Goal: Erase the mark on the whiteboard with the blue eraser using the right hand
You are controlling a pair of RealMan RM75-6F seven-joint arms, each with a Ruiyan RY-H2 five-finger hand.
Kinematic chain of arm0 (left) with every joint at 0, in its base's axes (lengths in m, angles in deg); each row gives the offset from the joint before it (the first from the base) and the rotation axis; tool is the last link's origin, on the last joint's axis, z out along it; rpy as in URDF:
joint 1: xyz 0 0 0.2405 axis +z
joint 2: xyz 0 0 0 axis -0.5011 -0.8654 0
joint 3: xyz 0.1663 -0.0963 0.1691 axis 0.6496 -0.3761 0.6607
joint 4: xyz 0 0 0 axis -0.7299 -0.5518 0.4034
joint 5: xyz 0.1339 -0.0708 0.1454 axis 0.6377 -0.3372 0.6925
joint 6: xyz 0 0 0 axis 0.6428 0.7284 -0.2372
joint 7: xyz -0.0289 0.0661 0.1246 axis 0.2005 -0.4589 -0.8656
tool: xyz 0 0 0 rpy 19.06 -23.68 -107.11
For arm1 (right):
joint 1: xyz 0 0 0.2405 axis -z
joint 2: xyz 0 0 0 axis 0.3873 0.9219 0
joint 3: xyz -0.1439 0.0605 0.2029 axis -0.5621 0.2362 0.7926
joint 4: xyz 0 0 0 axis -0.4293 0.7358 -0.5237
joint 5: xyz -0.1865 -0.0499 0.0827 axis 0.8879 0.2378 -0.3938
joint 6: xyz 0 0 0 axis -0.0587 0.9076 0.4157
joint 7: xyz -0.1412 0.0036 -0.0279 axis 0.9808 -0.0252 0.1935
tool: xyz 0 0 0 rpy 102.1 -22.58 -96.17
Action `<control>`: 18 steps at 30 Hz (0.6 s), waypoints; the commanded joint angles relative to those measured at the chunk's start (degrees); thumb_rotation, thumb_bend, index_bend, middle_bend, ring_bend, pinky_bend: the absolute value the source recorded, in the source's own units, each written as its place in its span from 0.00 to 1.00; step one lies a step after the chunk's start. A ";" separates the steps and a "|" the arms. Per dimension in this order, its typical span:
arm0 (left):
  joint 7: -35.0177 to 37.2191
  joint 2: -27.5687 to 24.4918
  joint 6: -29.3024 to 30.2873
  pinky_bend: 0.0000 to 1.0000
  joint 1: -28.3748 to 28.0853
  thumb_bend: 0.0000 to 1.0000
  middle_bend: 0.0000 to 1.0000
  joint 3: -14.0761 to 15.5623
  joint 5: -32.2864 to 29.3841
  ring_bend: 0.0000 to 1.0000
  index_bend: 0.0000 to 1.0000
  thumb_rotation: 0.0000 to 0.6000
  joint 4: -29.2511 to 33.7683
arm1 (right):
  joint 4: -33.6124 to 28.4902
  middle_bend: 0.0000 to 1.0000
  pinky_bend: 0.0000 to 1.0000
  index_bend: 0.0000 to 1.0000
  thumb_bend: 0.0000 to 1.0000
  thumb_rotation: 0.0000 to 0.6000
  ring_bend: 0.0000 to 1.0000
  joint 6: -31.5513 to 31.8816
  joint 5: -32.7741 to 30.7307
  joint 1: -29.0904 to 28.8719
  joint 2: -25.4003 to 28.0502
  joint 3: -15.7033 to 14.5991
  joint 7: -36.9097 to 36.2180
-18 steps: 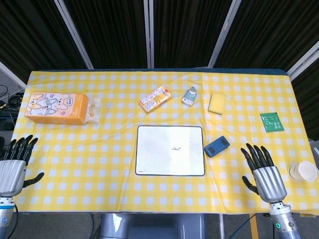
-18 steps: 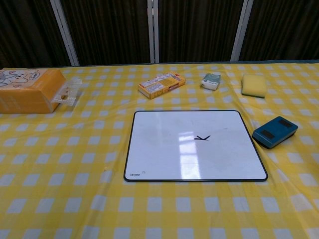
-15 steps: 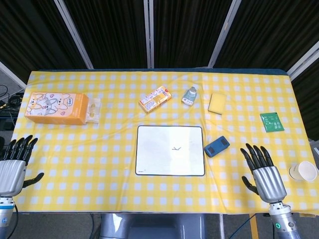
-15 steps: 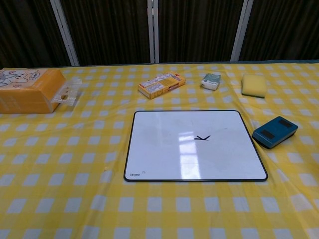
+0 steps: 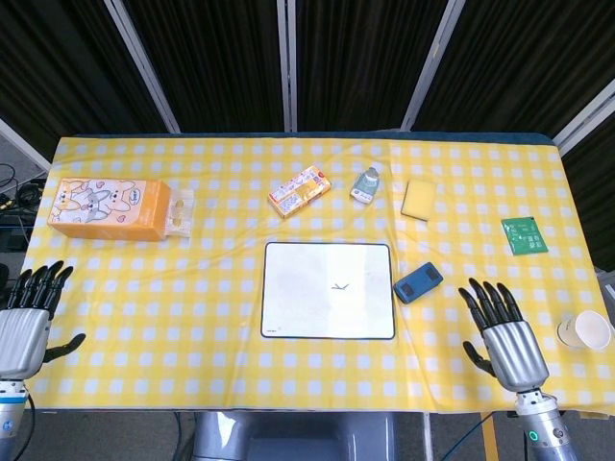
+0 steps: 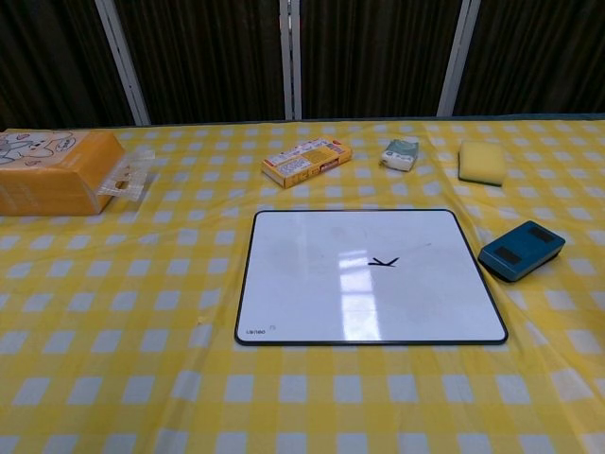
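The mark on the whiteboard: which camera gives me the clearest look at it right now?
The chest view. There the mark shows large and crisp on the whiteboard, right of centre. The head view shows the same mark only as a tiny dark squiggle from above.

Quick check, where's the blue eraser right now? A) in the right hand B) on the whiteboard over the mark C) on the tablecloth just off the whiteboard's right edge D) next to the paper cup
C: the blue eraser lies on the tablecloth beside the right edge of the whiteboard, apart from the right hand, which hangs open and holds nothing.
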 commanded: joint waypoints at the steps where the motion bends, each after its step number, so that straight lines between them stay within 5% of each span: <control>1: -0.08 -0.06 -0.01 0.00 0.01 0.00 0.00 0.03 -0.01 0.00 0.00 1.00 0.07 | 0.17 0.00 0.00 0.00 0.19 1.00 0.00 -0.20 0.31 -0.16 0.09 -0.19 -0.23; 10: -0.50 0.25 -0.18 0.00 -0.04 0.01 0.00 -0.18 -0.62 0.00 0.00 1.00 -0.24 | 1.94 0.00 0.00 0.00 0.19 1.00 0.00 -2.02 1.58 -3.05 0.99 1.06 -1.86; 18: -0.75 0.71 0.10 0.00 -0.11 0.00 0.00 -0.79 -1.31 0.00 0.00 1.00 -0.86 | 5.06 0.01 0.00 0.16 0.20 1.00 0.00 -11.55 0.66 -10.20 3.37 2.94 -3.68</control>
